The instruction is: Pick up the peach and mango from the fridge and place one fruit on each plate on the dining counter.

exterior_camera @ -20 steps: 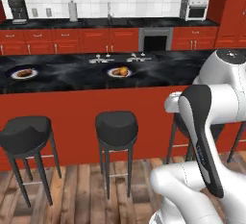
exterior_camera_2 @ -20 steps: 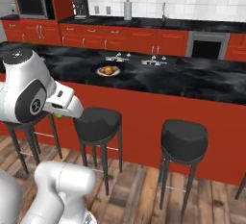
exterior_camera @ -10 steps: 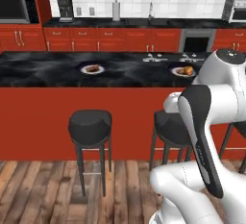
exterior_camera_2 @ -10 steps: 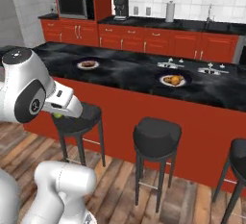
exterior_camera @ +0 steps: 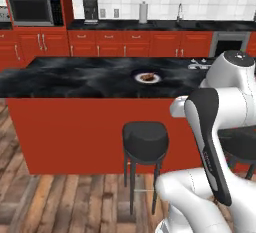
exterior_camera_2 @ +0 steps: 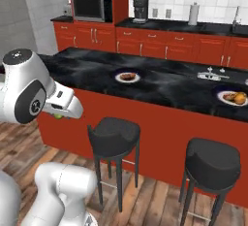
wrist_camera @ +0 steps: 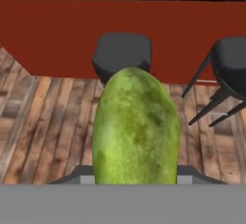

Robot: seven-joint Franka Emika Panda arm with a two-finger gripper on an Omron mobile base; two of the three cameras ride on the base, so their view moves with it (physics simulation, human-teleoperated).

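Mango (wrist_camera: 136, 127) held clamped in gripper (wrist_camera: 134, 177), above wooden floor, short of dining counter (exterior_camera_2: 169, 87). Peach (exterior_camera_2: 239, 97) seen on right plate (exterior_camera_2: 224, 95); left plate (exterior_camera_2: 127, 78) near counter middle.

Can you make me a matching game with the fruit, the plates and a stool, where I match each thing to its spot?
Things:
1. yellow-green oval mango
2. far white plate with dark food
3. near white plate with orange fruit
4. black round stool

Places:
A. on the wooden floor
B. on the black marble counter, across from the sink
C. in the gripper
D. on the counter, left of the other plate

Pairs: 1-C, 2-D, 3-B, 4-A
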